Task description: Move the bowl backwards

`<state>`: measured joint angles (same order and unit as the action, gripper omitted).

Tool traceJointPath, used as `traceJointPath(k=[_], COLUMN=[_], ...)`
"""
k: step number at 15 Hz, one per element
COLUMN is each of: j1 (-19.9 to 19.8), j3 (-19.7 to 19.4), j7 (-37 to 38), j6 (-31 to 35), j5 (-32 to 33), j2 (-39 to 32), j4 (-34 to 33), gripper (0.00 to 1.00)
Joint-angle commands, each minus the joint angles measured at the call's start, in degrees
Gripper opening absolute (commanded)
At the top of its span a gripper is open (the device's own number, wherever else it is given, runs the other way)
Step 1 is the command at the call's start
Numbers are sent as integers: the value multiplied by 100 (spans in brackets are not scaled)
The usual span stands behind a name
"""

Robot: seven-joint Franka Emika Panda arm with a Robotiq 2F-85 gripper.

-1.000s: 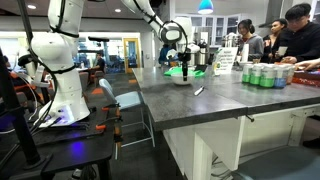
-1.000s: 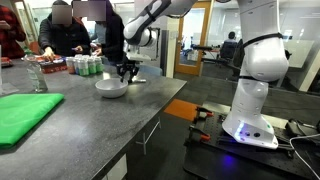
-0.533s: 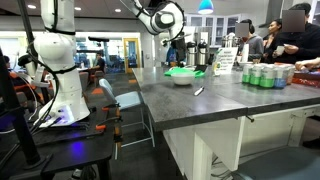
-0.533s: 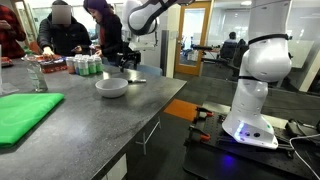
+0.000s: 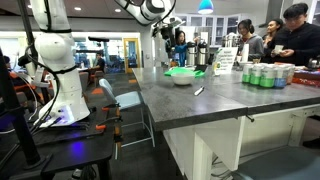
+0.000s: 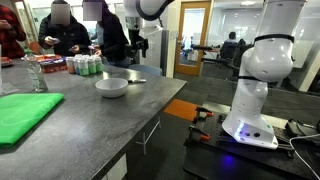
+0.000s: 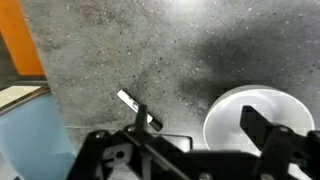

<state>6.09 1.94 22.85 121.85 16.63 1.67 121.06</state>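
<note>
The bowl (image 5: pixel 181 78) is small, white and shallow. It sits on the dark grey counter (image 5: pixel 230 105), and it also shows in an exterior view (image 6: pixel 112 87). My gripper (image 5: pixel 166 36) hangs well above and a little behind the bowl, open and empty, as also seen in an exterior view (image 6: pixel 135 46). In the wrist view the bowl (image 7: pixel 250 118) lies below at the lower right, seen between the open fingers (image 7: pixel 195 116).
A small white-and-black strip (image 7: pixel 139 111) (image 6: pixel 136 82) lies on the counter near the bowl. A flat green cloth (image 6: pixel 25 112) lies further along. Cans (image 5: pixel 262 75) and people (image 5: pixel 285 35) are at the far end. The counter edge drops to a light blue chair (image 6: pixel 178 107).
My gripper has risen from just over the bowl to well above the counter. The bowl has stayed in place.
</note>
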Motion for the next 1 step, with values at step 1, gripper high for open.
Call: traceJointPath(k=[1], j1=[-73], j3=[149], j7=[2], j6=[174], j5=[166], j2=[224], j4=[274], gripper=[100])
